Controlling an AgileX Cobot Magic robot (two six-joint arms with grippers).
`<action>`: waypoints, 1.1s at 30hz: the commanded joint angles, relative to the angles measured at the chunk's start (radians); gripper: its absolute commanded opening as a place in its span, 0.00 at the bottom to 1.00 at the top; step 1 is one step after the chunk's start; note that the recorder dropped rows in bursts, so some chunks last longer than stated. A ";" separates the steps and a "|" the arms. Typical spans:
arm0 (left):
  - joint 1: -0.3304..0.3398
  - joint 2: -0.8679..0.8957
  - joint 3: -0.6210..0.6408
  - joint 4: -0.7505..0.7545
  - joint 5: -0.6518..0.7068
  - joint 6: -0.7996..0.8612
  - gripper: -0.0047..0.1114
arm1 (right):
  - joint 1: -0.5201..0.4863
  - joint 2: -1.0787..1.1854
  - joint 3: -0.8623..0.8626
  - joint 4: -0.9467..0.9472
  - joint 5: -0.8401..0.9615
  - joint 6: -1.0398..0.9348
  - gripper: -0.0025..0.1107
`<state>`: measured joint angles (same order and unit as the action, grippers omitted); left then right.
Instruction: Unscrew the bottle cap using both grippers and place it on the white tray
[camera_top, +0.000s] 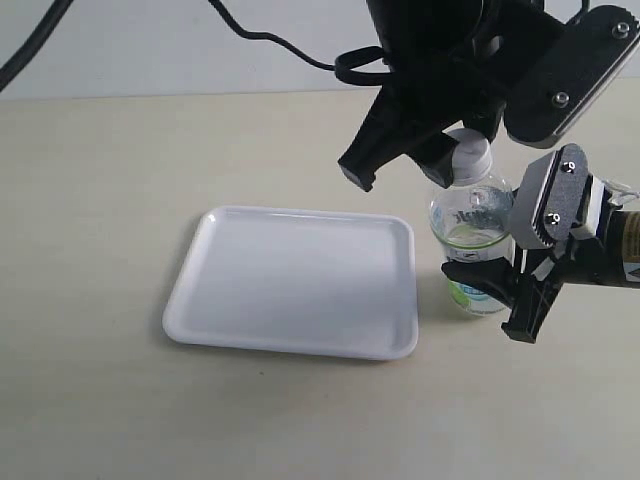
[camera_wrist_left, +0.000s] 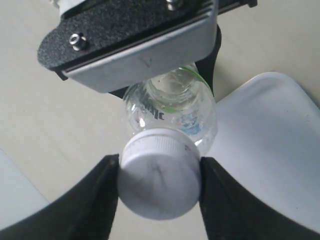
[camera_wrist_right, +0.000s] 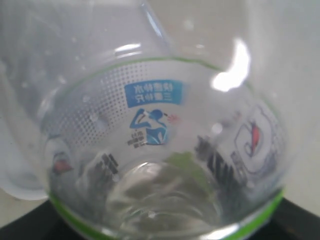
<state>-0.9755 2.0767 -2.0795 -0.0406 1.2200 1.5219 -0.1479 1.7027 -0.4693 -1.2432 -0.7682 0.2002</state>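
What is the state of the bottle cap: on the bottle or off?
On. The bottle cap sits on the neck of the bottle, the left gripper closed on its sides.

You have a matte cream flat tabletop (camera_top: 90, 400); at its far edge stands a pale grey wall (camera_top: 150, 50), crossed by a thick black cable (camera_top: 30, 42).

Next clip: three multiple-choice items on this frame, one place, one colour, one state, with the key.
1. Where is the bottle? A beside the white tray; B in it; C lying on its side.
2. The bottle cap's colour? A blue; B white; C red.
3. The left hand is: A open; B holding the tray; C shut on the cap.
A: it stands upright off the tray's edge. B: the cap shows white. C: both fingers press the cap's sides.
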 joint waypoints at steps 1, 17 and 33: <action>-0.002 -0.007 0.003 -0.005 0.001 -0.016 0.04 | -0.004 0.008 0.004 -0.031 0.046 0.022 0.02; -0.002 -0.031 0.003 -0.005 0.001 -0.018 0.48 | -0.004 0.008 0.004 -0.031 0.034 0.022 0.02; -0.002 -0.026 0.003 -0.005 0.001 -0.019 0.48 | -0.004 0.008 0.004 -0.040 0.034 0.029 0.02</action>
<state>-0.9755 2.0569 -2.0795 -0.0406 1.2179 1.5137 -0.1479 1.7027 -0.4693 -1.2432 -0.7782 0.2198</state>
